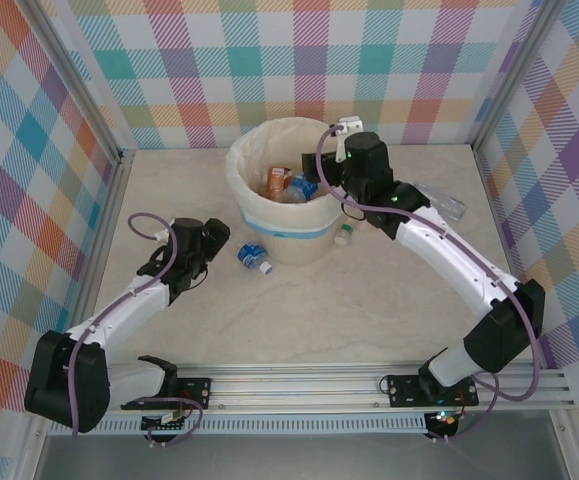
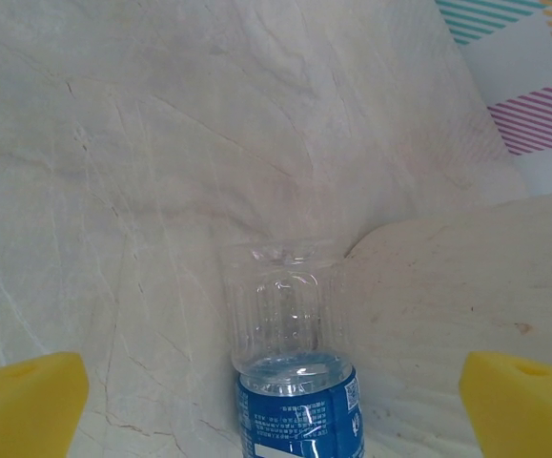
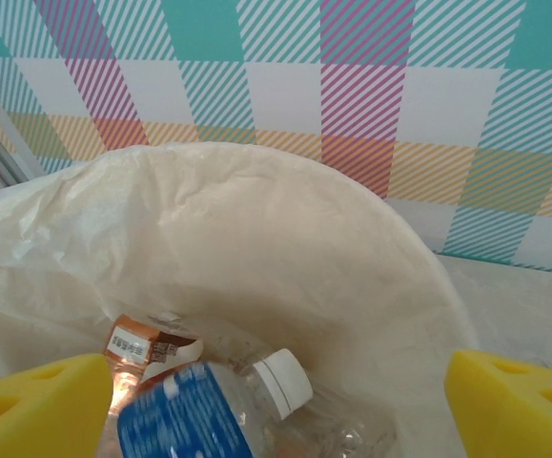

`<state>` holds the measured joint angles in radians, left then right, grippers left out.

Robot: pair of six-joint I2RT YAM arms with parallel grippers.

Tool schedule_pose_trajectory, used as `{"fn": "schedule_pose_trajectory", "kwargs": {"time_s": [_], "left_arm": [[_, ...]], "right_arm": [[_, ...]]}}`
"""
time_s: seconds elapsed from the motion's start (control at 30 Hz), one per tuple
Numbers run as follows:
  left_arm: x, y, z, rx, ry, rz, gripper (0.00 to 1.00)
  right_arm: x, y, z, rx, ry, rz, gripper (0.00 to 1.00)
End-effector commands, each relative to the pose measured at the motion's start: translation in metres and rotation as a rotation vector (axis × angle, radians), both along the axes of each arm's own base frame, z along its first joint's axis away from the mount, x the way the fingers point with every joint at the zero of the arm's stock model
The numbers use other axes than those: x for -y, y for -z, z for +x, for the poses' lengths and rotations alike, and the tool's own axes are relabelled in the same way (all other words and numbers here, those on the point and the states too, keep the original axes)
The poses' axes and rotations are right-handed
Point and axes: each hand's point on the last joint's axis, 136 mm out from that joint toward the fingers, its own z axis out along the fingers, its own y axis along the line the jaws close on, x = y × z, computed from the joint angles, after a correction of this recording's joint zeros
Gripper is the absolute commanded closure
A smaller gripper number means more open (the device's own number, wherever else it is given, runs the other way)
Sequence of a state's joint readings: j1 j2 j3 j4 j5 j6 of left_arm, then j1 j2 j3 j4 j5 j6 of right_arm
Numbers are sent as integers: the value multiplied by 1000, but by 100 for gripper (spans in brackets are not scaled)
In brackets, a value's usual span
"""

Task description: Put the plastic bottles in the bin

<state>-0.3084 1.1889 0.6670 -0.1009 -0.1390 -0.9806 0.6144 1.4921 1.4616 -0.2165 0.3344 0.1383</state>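
Left gripper (image 2: 274,408): spread wide, pinching nothing; yellow fingertips (image 2: 23,405) at either edge of the wrist view; low over the table (image 1: 369,310), left of the bin.
Blue bottle (image 2: 293,372): lying on the table between the left fingers, touching neither; clear base pointing away from the wrist camera, blue label nearer; white cap visible from above; just beside the bin's near-left wall.
Right gripper (image 3: 276,405): spread apart, gripping nothing; poised above the bin's right rim, looking down into it.
Bin (image 1: 259,215): upright at the back middle of the table; pale liner folded over the rim, light blue band around the lower wall.
Binned bottle (image 3: 209,415): inside the bin under the right gripper; blue label, white cap, lying tilted.
Orange bottle (image 3: 149,348): inside the bin, touching the binned bottle.
Small bottle (image 1: 343,235): on the table, against the bin's right side.
Clear bottle (image 1: 441,201): lying on the table right of the bin, beyond the right arm, well apart from the bin.
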Motion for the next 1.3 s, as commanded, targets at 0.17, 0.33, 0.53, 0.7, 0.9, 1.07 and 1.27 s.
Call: {"fn": "schedule_pose_trajectory", "kwargs": {"time_s": [0.17, 0.33, 0.53, 0.7, 0.9, 1.07, 1.27], "left_arm": [[14, 0, 15, -29, 22, -74, 0], [24, 11, 21, -82, 38, -106, 0], [38, 25, 32, -189, 87, -102, 0], [42, 38, 43, -255, 86, -92, 0], [39, 58, 53, -318, 17, -85, 0], [40, 66, 63, -329, 7, -73, 0], [49, 84, 67, -375, 27, -95, 0]], "right_arm": [[13, -22, -27, 85, -43, 51, 3], [41, -18, -43, 98, 43, 66, 0], [73, 8, -69, 78, 119, 56, 0], [100, 35, -84, 42, 206, 20, 0], [119, 43, -99, 40, 259, 35, 0], [127, 43, -107, 49, 269, 43, 0], [130, 46, -110, 46, 276, 30, 0]]}}
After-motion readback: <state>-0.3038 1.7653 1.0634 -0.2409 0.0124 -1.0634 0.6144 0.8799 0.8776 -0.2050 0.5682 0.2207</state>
